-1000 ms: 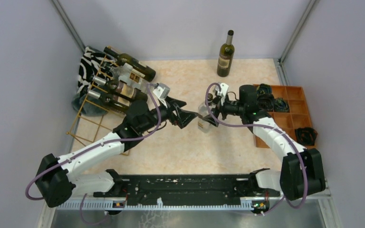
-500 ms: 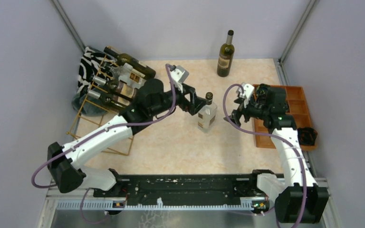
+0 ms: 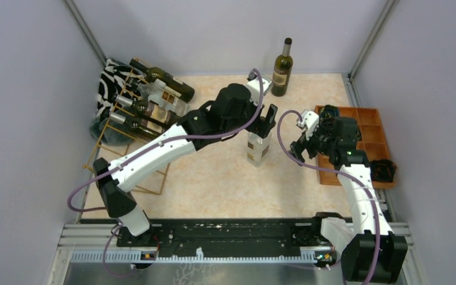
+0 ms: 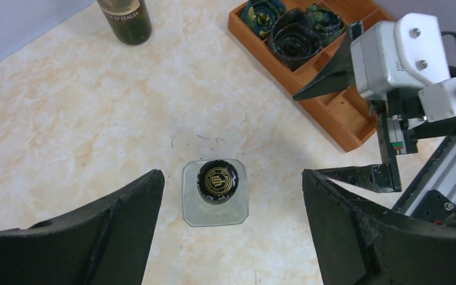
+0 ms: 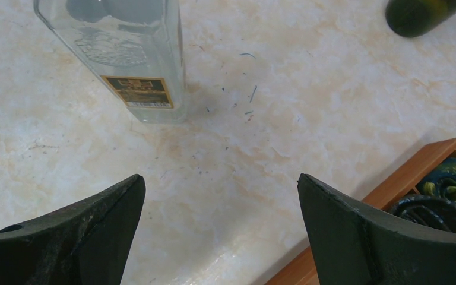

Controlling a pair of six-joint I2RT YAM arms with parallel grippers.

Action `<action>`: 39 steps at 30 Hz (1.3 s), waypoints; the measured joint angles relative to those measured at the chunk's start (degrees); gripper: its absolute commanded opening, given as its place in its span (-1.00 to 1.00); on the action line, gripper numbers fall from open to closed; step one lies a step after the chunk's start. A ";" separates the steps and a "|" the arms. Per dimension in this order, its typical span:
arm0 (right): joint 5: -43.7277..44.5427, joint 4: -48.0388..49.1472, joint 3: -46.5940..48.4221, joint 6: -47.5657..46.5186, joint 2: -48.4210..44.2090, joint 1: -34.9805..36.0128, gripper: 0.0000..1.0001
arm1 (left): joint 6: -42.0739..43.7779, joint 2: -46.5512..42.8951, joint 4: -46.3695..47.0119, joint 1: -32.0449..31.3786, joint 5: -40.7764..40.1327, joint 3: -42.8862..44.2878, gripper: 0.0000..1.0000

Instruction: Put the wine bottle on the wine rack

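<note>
Over the table's middle, the left gripper (image 4: 230,178) hovers, fingers spread above the upright clear wine bottle (image 4: 215,196). The right gripper (image 5: 219,181) gapes idle nearby. Next, I'd say: descend, clamp the neck, carry it to the wine rack (image 3: 99,142).

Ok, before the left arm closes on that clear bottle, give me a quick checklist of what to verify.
1. The left gripper is open: ok.
2. Its fingers straddle the clear bottle: not yet, they are above it, and the cap sits off-centre between them.
3. Bottle upright, nothing touching it: ok.
4. Fingers low enough to take the body: not yet.
5. The right gripper is open and apart from the bottle: ok.
6. Free cell on the wine rack: ok, the lower cells look empty, though part is hidden.
</note>
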 measured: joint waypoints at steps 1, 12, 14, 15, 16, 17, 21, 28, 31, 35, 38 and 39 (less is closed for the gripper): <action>0.68 0.17 0.00 0.09 0.00 0.00 0.97 | 0.31 1.01 -1.31 -0.15 -0.83 1.40 0.80; 6.56 1.64 0.00 1.42 -0.02 0.00 0.97 | 2.36 10.08 -9.79 -0.28 -2.71 10.58 0.40; 6.80 1.64 0.00 1.44 -0.02 0.00 0.97 | 2.56 11.28 -10.86 -0.28 -2.60 11.56 0.30; 6.88 1.64 0.00 1.44 -0.02 0.00 0.97 | 2.62 11.96 -11.54 -0.28 -2.49 12.17 0.23; 6.93 1.64 0.00 1.44 -0.02 0.00 0.97 | 2.67 12.44 -11.78 -0.28 -2.47 12.52 0.18; 6.97 1.64 0.00 1.44 -0.02 0.00 0.97 | 2.80 12.87 -12.09 -0.26 -2.45 12.83 0.12; 7.06 1.64 0.00 1.44 -0.02 0.00 0.97 | 2.99 13.40 -13.25 -0.28 -2.47 13.11 0.08; 7.06 1.64 0.00 1.42 -0.02 0.00 0.97 | 3.19 13.44 -14.60 -0.26 -2.51 13.55 0.10; 7.06 1.64 0.00 1.42 -0.02 0.00 0.97 | 3.30 13.62 -14.73 -0.28 -2.51 13.79 0.05; 7.04 1.64 0.00 1.40 -0.02 0.00 0.97 | 3.58 13.97 -14.78 -0.26 -2.71 14.08 -0.47; 7.04 1.64 0.00 1.38 -0.02 0.00 0.97 | 3.69 14.05 -14.75 -0.26 -2.27 14.16 -0.80; 7.04 1.64 0.00 1.38 -0.02 0.00 0.97 | 3.72 14.05 -14.75 -0.26 -2.32 14.19 -0.89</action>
